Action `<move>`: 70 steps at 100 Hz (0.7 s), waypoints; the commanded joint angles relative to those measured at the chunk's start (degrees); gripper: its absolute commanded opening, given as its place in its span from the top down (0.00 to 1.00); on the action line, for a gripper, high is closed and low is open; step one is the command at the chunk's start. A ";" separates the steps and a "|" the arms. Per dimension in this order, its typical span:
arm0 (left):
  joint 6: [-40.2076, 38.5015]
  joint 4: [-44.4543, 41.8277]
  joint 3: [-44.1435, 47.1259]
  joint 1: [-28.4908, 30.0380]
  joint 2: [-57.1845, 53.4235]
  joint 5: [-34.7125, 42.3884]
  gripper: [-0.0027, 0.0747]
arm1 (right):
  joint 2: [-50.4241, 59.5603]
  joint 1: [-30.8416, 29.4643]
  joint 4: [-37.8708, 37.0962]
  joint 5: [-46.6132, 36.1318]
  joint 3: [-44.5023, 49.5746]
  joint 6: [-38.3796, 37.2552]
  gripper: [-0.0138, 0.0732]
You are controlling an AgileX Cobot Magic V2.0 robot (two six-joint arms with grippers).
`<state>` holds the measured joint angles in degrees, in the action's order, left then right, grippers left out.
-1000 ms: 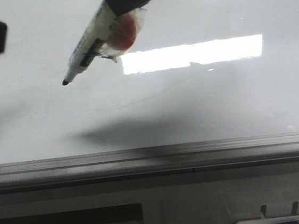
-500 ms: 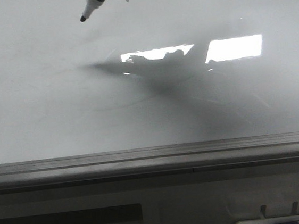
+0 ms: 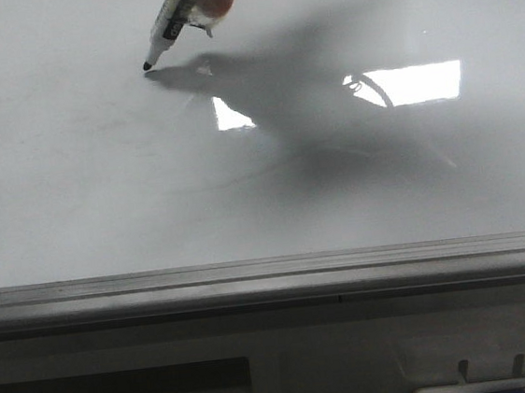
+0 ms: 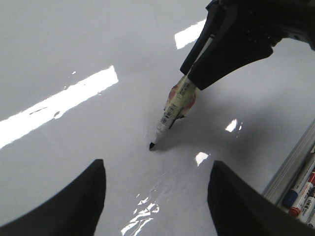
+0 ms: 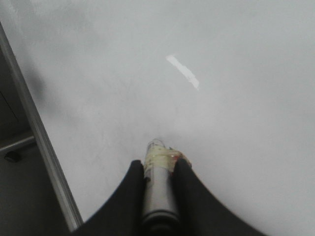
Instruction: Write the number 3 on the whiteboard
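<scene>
Down again since half a second ago, now right at the whiteboard [image 3: 75,197], tip meeting its own shadow: marker [image 3: 166,30] slanted, black nib low and to the left, touching or just shy of the surface. No black stroke of the 3 visible yet, only a faint grey smear [image 3: 241,175] lower on the board. Clamped around the taped barrel, right gripper [image 5: 157,172], fingers pressed on both sides. Spread wide and empty, left gripper [image 4: 155,196], held back away from the nib. Grey rail [image 3: 271,275] along the board's near edge.
</scene>
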<state>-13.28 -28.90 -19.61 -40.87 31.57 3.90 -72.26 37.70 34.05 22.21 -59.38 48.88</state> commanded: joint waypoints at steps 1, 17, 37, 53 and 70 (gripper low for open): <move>-0.58 0.94 -1.50 -0.04 -0.04 3.42 0.44 | 1.14 -0.45 -0.66 -4.47 -2.17 -0.11 0.91; -0.58 0.94 -1.50 -0.04 -0.04 3.42 0.44 | 1.89 -3.68 -1.32 -4.53 -2.17 -0.11 0.91; -0.58 0.94 -1.50 -0.04 -0.04 3.42 0.44 | 5.00 -8.34 -1.68 -0.51 -2.06 -0.11 0.91; -0.58 0.94 -1.50 -0.04 -0.04 3.42 0.44 | 6.23 -8.66 -1.68 7.18 -1.42 -0.11 0.89; -0.58 0.94 -1.50 -0.04 -0.04 3.42 0.44 | 3.66 -5.78 -1.30 6.49 0.23 -0.11 0.89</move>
<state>-13.28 -28.86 -19.61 -40.87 31.57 3.90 -68.22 30.48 32.15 31.56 -58.24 48.45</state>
